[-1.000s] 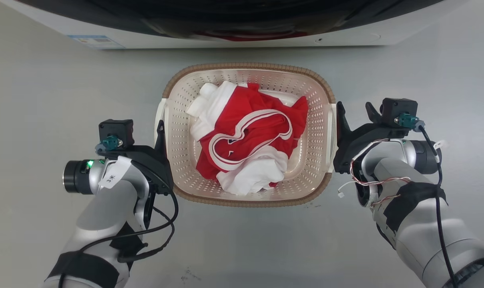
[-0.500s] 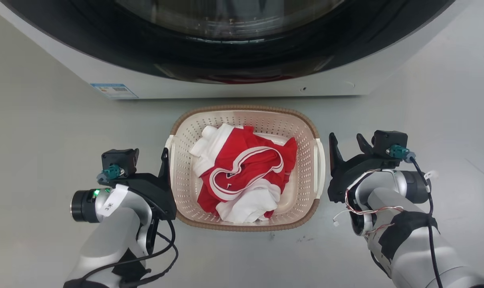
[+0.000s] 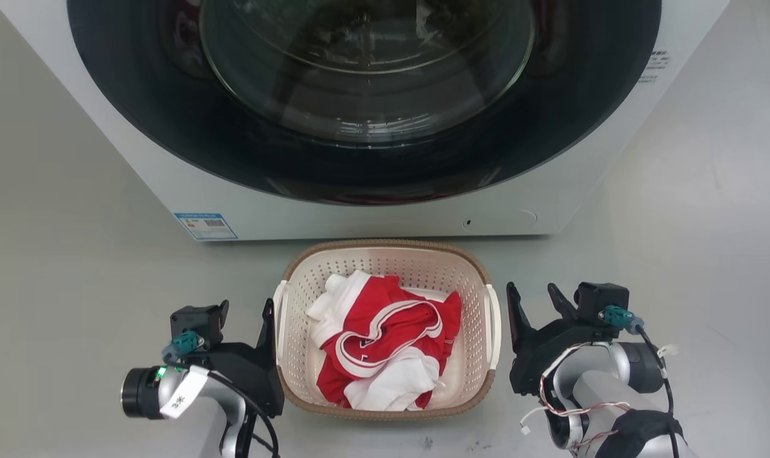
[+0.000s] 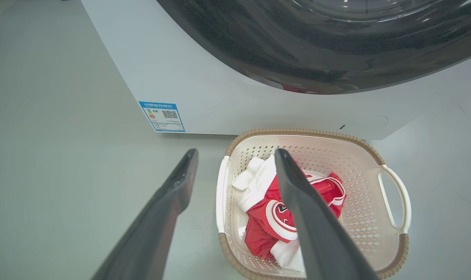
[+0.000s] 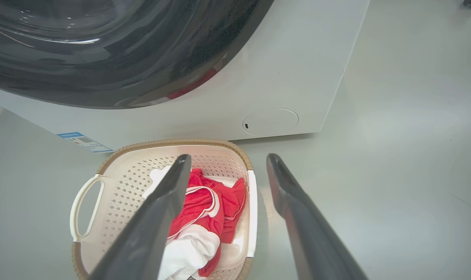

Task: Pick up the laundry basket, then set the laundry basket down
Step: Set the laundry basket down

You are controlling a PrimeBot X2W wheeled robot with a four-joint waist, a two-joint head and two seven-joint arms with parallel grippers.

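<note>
The laundry basket (image 3: 385, 243), cream-white with a brown woven rim, stands on the grey floor and holds red and white clothes (image 3: 385, 343). My left gripper (image 3: 246, 310) is open just outside the basket's left handle (image 3: 277, 318). The inner finger is close beside that handle and grips nothing. My right gripper (image 3: 531, 291) is open a little off the right handle (image 3: 496, 324), with a gap of floor between. In the left wrist view the open gripper (image 4: 236, 153) frames the near handle (image 4: 221, 198) from above. In the right wrist view the open gripper (image 5: 229, 158) hangs over the basket's near handle (image 5: 252, 210).
A white front-loading washing machine (image 3: 385, 219) with a dark round door (image 3: 365, 76) stands right behind the basket, a blue label (image 3: 205, 225) at its lower left corner. Bare grey floor (image 3: 73, 267) spreads to the left, the right and in front of the basket.
The head camera has risen and tilted up, so the basket looks smaller and more of the washing machine shows. Both open grippers stand a little farther from the handles, the right one more so.
</note>
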